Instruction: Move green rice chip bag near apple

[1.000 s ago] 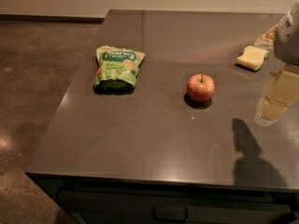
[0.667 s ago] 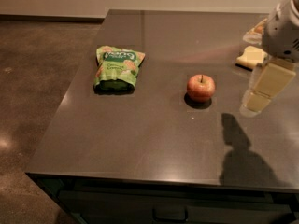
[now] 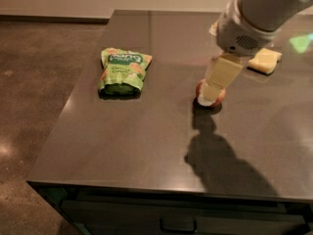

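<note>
The green rice chip bag (image 3: 123,71) lies flat on the dark table (image 3: 137,146), left of centre, its logo panel toward the far side. The apple (image 3: 221,97) sits to its right near the table's middle and is mostly hidden behind my gripper. My gripper (image 3: 211,93) hangs from the white arm (image 3: 249,18) that reaches in from the upper right. Its pale tip is in front of the apple, well to the right of the bag. Nothing shows in its grasp.
A pale yellow sponge-like block (image 3: 264,61) lies at the far right of the table. The arm's shadow (image 3: 215,155) falls on the tabletop in front of the apple. The table's left edge (image 3: 68,106) drops to a concrete floor.
The arm has swung left from the table's right side, and the gripper now stands in front of the apple. The bag, apple and block have not moved.
</note>
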Robot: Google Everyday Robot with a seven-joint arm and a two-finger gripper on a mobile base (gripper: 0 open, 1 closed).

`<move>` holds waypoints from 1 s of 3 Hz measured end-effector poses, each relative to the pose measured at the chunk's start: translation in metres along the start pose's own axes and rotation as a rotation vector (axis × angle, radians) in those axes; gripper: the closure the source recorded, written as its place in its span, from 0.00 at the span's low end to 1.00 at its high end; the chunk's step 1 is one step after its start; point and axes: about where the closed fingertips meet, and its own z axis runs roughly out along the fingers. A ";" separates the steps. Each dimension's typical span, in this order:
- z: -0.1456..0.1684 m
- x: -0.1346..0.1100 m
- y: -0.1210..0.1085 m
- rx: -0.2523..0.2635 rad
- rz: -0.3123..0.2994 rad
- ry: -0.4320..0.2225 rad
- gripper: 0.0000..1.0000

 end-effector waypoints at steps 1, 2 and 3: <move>0.030 -0.037 -0.015 0.009 -0.012 -0.011 0.00; 0.057 -0.073 -0.025 0.001 -0.029 -0.018 0.00; 0.085 -0.101 -0.027 -0.008 -0.049 -0.012 0.00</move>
